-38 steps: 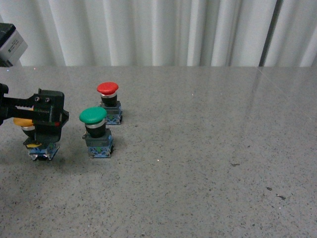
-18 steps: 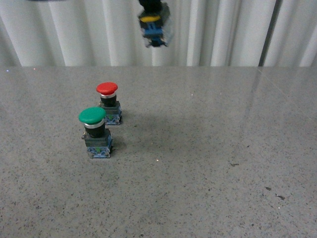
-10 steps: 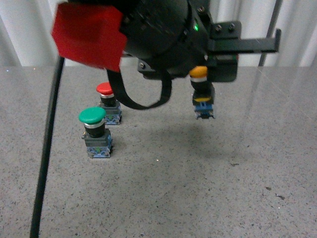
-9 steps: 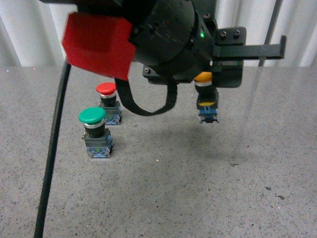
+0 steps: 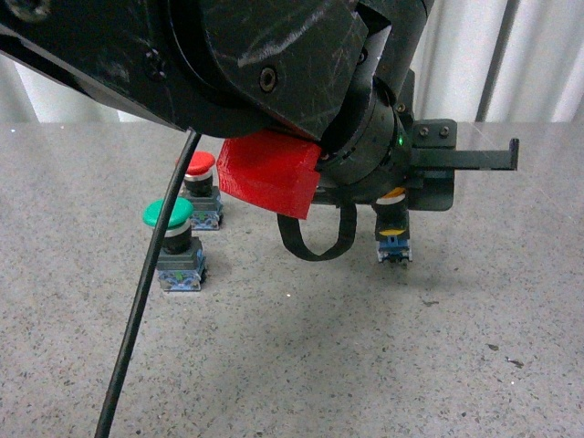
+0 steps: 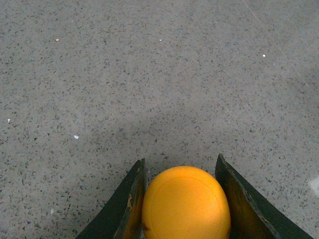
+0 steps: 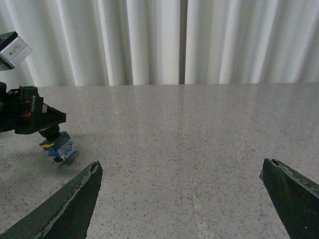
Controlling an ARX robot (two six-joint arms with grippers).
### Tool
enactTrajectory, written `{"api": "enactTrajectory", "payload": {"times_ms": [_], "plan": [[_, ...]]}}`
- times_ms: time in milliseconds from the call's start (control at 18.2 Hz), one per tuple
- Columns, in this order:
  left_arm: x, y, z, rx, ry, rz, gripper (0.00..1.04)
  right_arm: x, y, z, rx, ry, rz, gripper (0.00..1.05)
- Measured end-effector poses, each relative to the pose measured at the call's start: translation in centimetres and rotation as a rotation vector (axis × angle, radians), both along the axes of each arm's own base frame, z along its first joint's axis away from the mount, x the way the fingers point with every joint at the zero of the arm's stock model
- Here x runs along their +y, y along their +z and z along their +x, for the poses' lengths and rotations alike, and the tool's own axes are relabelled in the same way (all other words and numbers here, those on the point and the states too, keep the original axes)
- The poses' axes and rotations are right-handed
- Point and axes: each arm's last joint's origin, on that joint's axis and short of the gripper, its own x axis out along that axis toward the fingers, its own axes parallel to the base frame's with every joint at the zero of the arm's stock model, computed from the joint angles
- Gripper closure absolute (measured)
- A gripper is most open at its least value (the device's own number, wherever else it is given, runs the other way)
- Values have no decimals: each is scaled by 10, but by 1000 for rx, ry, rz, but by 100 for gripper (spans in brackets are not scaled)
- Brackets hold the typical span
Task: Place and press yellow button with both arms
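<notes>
a speckled grey bench fills the front view, and a thin black cable slants up across its near left part. above it the bulky black left arm takes up the upper half of that view, carrying a red block and a black strap loop. the left fingers pinch the yellow button at its cap, one finger on either side. the left wrist view looks straight down on the rounded yellow top. the button hangs with its blue base low over the bench, near the middle of the surface — whether the base touches cannot be told. well to its left stands the green button, upright, and just behind that the red button, also upright. the right fingers are spread wide and hold nothing — the right wrist view shows the held button far across the bench. white pleated curtains hang behind the bench's far edge.
</notes>
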Motion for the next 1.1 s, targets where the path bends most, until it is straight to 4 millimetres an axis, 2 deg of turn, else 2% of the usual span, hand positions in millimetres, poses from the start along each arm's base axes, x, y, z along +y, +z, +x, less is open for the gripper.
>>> {"api": "enactTrajectory", "payload": {"times_ms": [384, 713, 932, 1097], "plan": [[5, 0, 6, -7, 35, 9, 70, 0, 0, 0, 0, 0, 0, 7], [1, -7, 4, 26, 23, 21, 70, 0, 0, 0, 0, 0, 0, 7], [-1, -7, 3, 35, 15, 11, 36, 0, 0, 0, 0, 0, 0, 7], [-3, -6, 2, 32, 8, 6, 16, 0, 0, 0, 0, 0, 0, 7]]}}
